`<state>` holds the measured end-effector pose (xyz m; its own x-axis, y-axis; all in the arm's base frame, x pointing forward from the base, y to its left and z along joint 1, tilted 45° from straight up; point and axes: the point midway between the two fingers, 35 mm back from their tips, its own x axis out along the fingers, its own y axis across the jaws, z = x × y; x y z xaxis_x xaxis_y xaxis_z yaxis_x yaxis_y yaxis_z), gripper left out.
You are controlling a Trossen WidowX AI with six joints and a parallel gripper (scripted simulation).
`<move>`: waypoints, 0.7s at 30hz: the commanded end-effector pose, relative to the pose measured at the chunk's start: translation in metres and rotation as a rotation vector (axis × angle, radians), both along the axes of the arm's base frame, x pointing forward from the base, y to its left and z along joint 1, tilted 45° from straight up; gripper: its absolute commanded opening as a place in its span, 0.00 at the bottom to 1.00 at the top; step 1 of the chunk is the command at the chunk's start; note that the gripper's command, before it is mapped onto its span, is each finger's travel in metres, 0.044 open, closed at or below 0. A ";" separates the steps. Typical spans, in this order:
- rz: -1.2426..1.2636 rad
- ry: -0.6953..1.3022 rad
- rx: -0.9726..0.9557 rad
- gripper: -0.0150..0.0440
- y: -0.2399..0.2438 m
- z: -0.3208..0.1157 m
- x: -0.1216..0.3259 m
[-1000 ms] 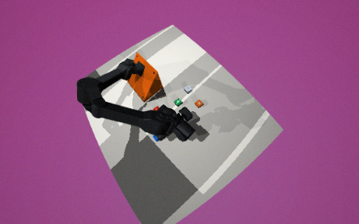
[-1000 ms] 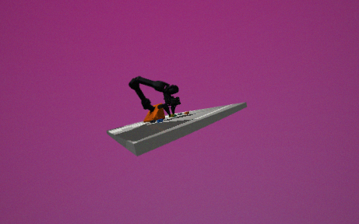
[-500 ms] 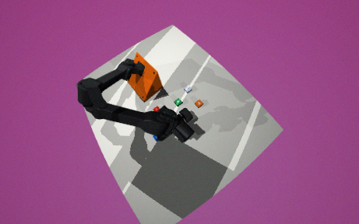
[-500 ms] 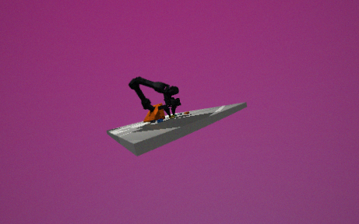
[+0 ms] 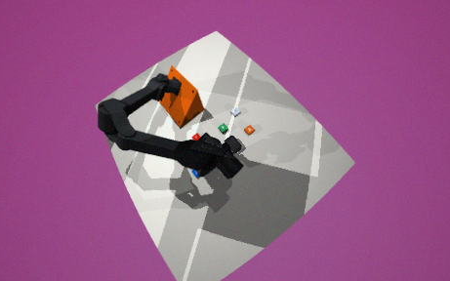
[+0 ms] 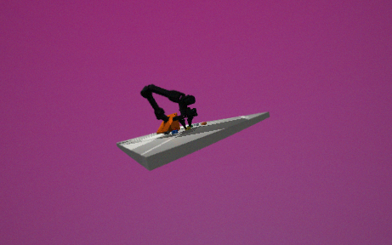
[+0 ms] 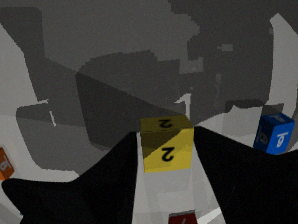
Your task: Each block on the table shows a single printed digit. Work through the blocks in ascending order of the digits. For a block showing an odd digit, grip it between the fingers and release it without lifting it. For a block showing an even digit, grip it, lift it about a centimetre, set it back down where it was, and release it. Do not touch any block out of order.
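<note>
The yellow block [image 7: 167,162] [image 6: 188,128] shows a 2 and sits on the table between the fingers. My gripper [image 7: 165,135] [image 6: 187,127] is open around it, with a thin gap at the block's left side in the wrist view. A blue block [image 7: 267,132] [image 5: 195,173] [image 6: 174,132] stands to the right in the wrist view, its digit a 6 or 9. An orange block [image 7: 5,164] [image 5: 249,130] [image 6: 203,123] is at the left edge. A red block [image 7: 183,219] [image 5: 196,137] is cut off below. A green block [image 5: 223,128] and a whitish block [image 5: 235,111] have unreadable digits.
The orange base mount [image 5: 182,104] [image 6: 168,124] stands behind the red and green blocks in the top view. The arm hides the yellow block in that view. Dark shadows lie across the tabletop [image 5: 331,158] [image 6: 148,149].
</note>
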<state>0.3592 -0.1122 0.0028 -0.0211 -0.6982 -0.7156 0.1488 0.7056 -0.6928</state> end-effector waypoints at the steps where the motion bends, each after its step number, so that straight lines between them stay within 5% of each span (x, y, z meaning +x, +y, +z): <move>1: 0.003 0.003 -0.004 0.72 -0.001 0.000 0.000; 6: 0.003 0.003 -0.004 0.93 -0.001 0.000 0.000; 16: 0.003 0.003 -0.002 0.93 0.025 0.026 0.001; 21: 0.003 0.003 0.003 0.71 0.066 0.066 0.004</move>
<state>0.3591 -0.0751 0.0414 -0.0390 -0.7004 -0.7127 0.1385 0.7026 -0.6980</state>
